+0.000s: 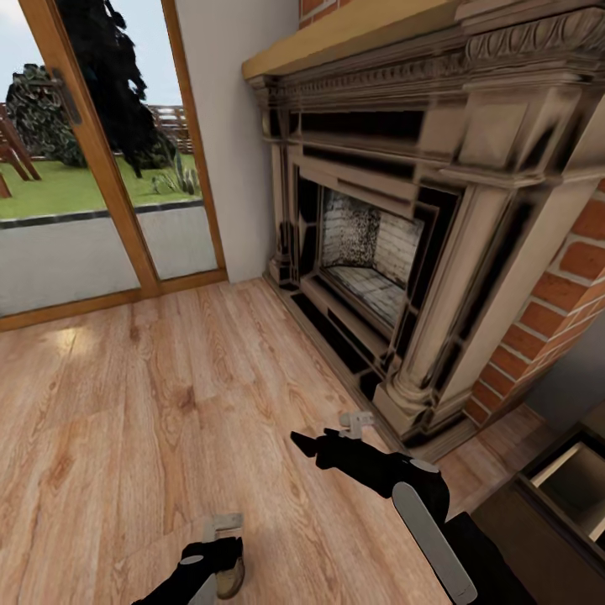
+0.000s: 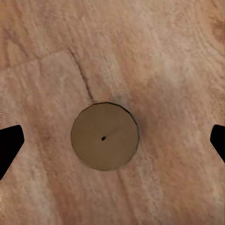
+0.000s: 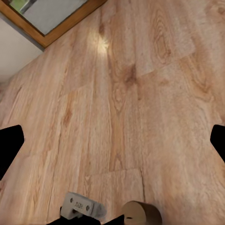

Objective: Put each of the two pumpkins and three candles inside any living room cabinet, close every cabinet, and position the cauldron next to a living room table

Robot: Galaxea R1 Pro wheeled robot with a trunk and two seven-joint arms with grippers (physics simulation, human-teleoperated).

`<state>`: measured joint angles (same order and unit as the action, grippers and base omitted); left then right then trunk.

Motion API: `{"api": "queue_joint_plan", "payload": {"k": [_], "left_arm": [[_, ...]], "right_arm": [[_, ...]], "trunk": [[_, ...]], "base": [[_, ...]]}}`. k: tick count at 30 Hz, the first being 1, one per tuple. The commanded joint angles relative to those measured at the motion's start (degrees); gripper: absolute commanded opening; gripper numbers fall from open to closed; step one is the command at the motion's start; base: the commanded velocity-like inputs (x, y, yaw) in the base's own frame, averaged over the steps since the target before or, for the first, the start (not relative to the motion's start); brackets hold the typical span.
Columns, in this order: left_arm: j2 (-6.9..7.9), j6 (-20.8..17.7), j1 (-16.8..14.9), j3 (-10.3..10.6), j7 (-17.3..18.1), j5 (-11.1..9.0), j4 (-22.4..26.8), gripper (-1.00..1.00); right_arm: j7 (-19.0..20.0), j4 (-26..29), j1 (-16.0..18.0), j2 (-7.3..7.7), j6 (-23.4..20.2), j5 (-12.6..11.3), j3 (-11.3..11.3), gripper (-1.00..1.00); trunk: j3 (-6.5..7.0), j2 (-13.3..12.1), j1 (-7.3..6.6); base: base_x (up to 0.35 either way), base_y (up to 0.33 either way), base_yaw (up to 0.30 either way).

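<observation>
A tan round candle (image 2: 104, 136) stands upright on the wood floor, its flat top and wick dot facing the left wrist camera. My left gripper (image 2: 112, 143) hovers straight above it, open, with its dark fingertips (image 2: 9, 147) far apart on either side. In the head view the candle (image 1: 231, 578) sits just under the left gripper (image 1: 210, 546) at the bottom edge. The right gripper (image 1: 307, 443) hangs open over bare floor, and its wrist view catches the candle (image 3: 140, 213). A dark-brown cabinet (image 1: 538, 538) shows at the lower right. The pumpkins, the cauldron and the table are out of view.
A large stone fireplace (image 1: 420, 252) with brick sides fills the right, its base reaching near my right arm. A wood-framed glass door (image 1: 92, 168) to the garden stands at the back left. Wood floor (image 1: 168, 378) stretches between them.
</observation>
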<state>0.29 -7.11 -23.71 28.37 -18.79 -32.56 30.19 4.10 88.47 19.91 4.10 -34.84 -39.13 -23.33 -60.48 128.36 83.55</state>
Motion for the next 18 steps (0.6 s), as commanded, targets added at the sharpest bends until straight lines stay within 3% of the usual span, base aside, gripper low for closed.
{"api": "queue_joint_plan", "payload": {"k": [1, 4, 10, 18], "left_arm": [[0.18, -0.28, -0.54, 0.31, -0.46, -0.23, 0.15, 1.0], [0.4, -0.3, -1.56, 0.29, -0.46, -0.22, 0.21, 1.0], [0.46, -0.23, -2.0, 0.28, -0.46, -0.15, 0.22, 1.0], [1.03, -0.11, -2.79, 0.28, -0.46, -0.15, -0.26, 1.0]], "right_arm": [[0.53, 0.04, 0.04, 0.03, -0.21, 0.02, 0.01, 1.0], [1.07, 0.04, 0.04, 0.03, -0.22, -0.26, 0.03, 1.0], [1.25, 0.04, 0.04, 0.03, -0.23, -3.14, 0.04, 1.0], [1.32, 0.05, 0.04, 0.03, -0.2, -3.74, 0.04, 1.0]], "trunk": [[-0.23, 0.44, 0.22], [-0.77, 1.64, 0.88], [-1.85, 4.05, 2.19], [-3.29, 7.25, 3.95]], "base": [[0.0, 0.0, 0.0], [0.0, 0.0, 0.0], [0.0, 0.0, 0.0], [0.0, 0.0, 0.0]]}}
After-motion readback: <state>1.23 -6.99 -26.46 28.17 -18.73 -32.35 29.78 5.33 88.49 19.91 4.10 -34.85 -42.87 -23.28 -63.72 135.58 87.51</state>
